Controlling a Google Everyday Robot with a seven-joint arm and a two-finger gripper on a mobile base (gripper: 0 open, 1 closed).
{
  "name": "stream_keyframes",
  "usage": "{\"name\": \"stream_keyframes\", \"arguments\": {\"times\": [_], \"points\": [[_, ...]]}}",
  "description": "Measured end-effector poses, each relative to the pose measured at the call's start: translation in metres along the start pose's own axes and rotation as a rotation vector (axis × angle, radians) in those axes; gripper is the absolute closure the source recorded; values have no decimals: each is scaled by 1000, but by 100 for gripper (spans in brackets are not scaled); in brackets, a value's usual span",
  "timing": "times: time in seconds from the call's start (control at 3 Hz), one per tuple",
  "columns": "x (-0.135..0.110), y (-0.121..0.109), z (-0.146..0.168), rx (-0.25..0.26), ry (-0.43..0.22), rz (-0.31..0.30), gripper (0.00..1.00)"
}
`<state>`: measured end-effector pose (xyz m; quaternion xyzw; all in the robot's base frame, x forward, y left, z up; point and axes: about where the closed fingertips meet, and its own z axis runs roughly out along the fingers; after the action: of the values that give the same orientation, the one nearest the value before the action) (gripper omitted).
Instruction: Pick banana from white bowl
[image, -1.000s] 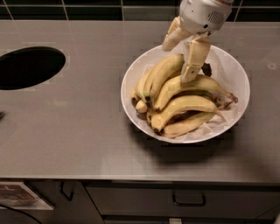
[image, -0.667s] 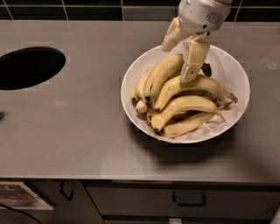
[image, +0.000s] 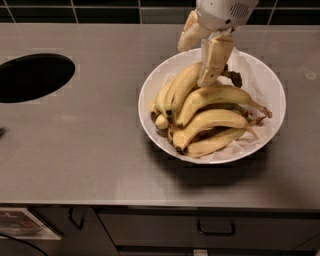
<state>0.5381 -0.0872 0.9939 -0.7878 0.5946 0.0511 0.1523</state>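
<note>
Tool (image: 195, 64) over white bowl (image: 143, 98) | grey counter (image: 100, 150) | dark wall tiles (image: 100, 11)

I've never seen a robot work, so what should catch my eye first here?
A heap of yellow bananas fills a white bowl on the right of the grey counter. The robot's gripper hangs over them at the bowl's far side, fingers open. At far left, a dark round hole is cut in the counter.
</note>
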Motion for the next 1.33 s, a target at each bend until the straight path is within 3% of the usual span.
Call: {"name": "stream_keyframes", "arguments": {"times": [1.33], "points": [[0,1,5,-21,19,-11,39]]}}
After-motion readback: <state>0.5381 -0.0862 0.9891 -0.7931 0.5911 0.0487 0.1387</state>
